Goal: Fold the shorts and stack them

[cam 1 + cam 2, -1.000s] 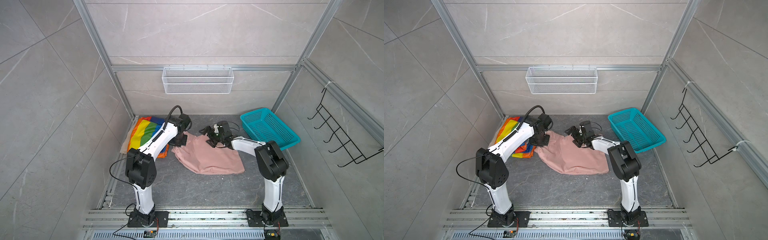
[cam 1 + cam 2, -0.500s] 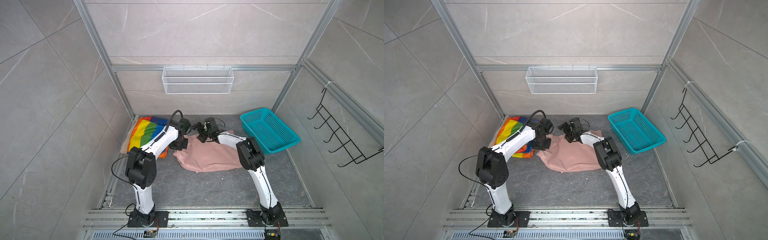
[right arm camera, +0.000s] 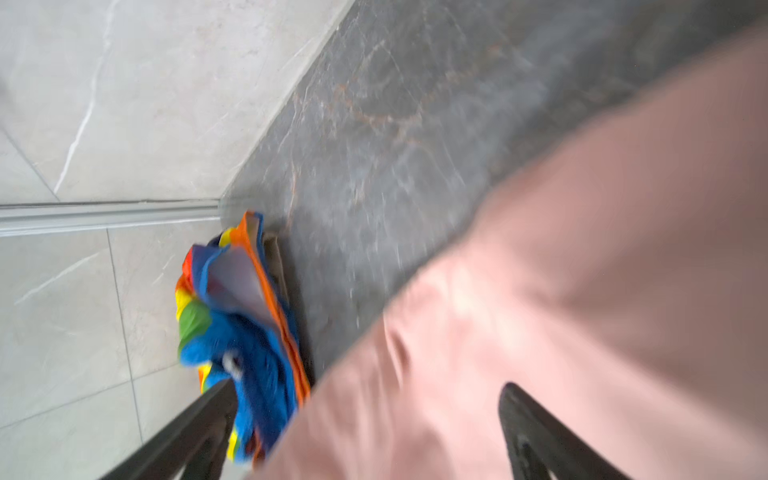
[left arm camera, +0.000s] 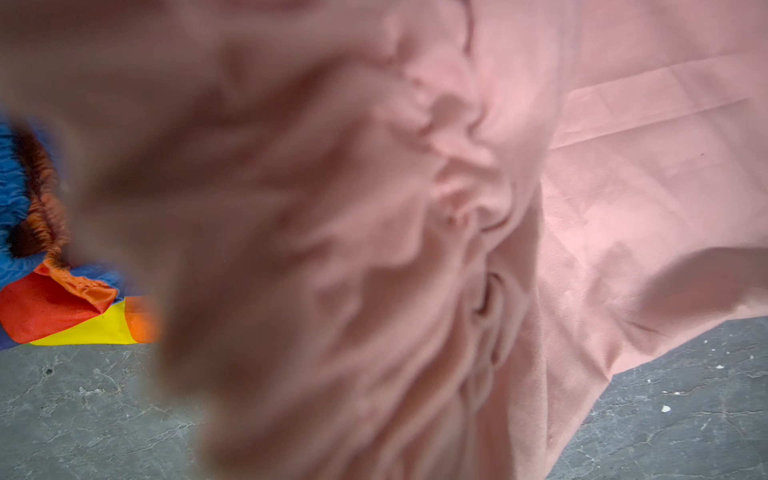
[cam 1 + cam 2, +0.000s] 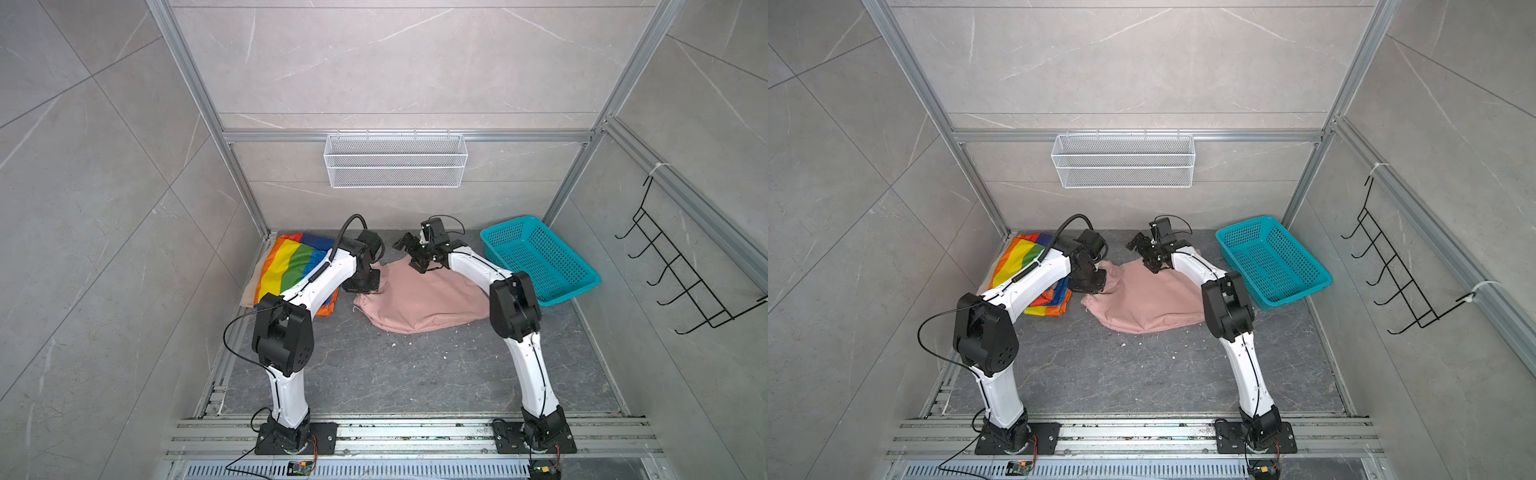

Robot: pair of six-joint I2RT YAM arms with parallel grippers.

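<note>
My left fingers [image 5: 366, 286] are pressed together on the gathered waistband corner of the pink shorts [image 5: 424, 299]. The left wrist view is filled with bunched pink cloth [image 4: 623, 166] right against the lens, so I take it the fabric is pinched, though the fingertips themselves are hidden.

My right fingers [image 5: 402, 242] are spread wide and hang just above the far edge of the same shorts, holding nothing. In the right wrist view both dark fingers [image 3: 536, 432] show, with pink cloth [image 3: 582, 291] under and between them.

The pink shorts are bunched and partly lifted off the table [image 5: 415, 374], stretching from the left fingers across to below the right ones.

On the outer side of the left fingers, just beside them, the rainbow shorts [image 5: 291, 266] lie on top of the beige shorts [image 5: 248, 293], of which only an edge shows.

Beyond the right fingers, on their outer side, sits the teal basket [image 5: 540, 266], close to the pink cloth.
</note>
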